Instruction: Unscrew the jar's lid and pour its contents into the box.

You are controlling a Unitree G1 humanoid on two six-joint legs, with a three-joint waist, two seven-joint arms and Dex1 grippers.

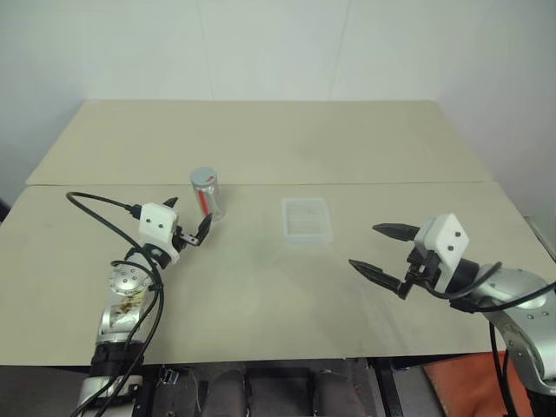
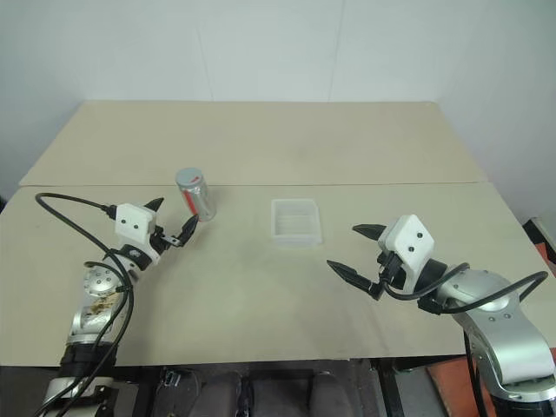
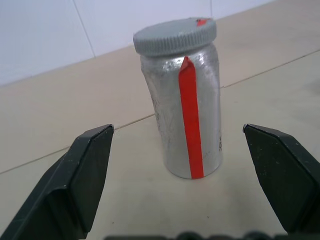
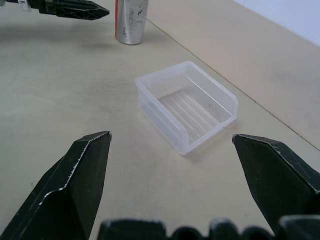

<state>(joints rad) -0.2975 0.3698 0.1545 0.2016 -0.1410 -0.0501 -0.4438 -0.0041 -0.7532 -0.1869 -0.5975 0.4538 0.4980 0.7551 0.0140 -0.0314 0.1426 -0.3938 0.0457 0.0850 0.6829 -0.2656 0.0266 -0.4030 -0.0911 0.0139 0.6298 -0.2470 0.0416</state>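
Jar [image 1: 207,193] upright on table [image 1: 261,287], lid [image 3: 175,36] still screwed on, box [image 1: 307,219] just beside it to the right, empty. Left gripper [image 1: 188,221] fingers wide open, level, near the jar but not touching. Right gripper [image 1: 378,250] also wide open, empty, facing the box. Step: grab jar body. Best to centre the jar between the fingers, clamp low on the body and leave the lid free for the right gripper to twist.
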